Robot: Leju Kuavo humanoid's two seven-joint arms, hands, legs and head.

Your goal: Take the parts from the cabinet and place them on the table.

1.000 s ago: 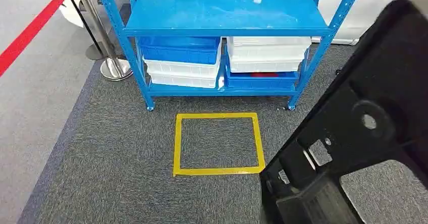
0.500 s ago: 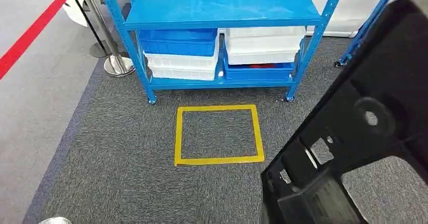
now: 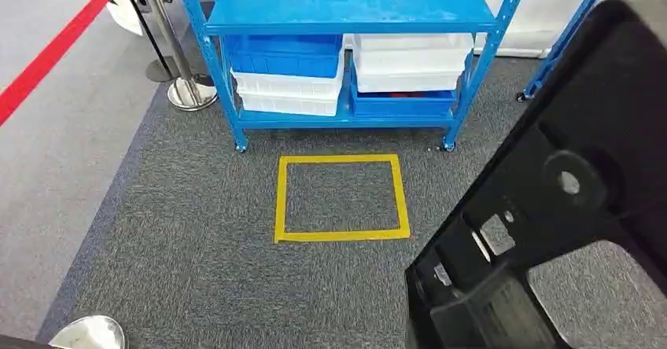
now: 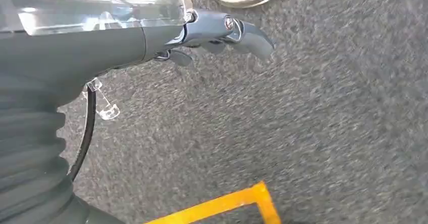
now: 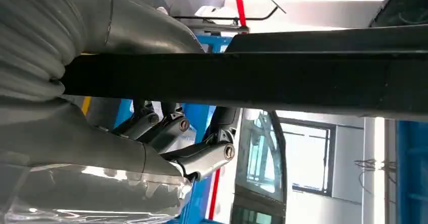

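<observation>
One hand (image 5: 166, 133) alone wraps its fingers round your big black part (image 3: 550, 207), so it may swing and slip while your left hand (image 4: 222, 32) hangs empty, fingers loosely apart.

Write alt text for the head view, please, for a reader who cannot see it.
A large black plastic part fills the right foreground, above grey carpet. Ahead, a yellow taped square lies on the floor before a blue shelf rack, which holds blue and white bins.
</observation>
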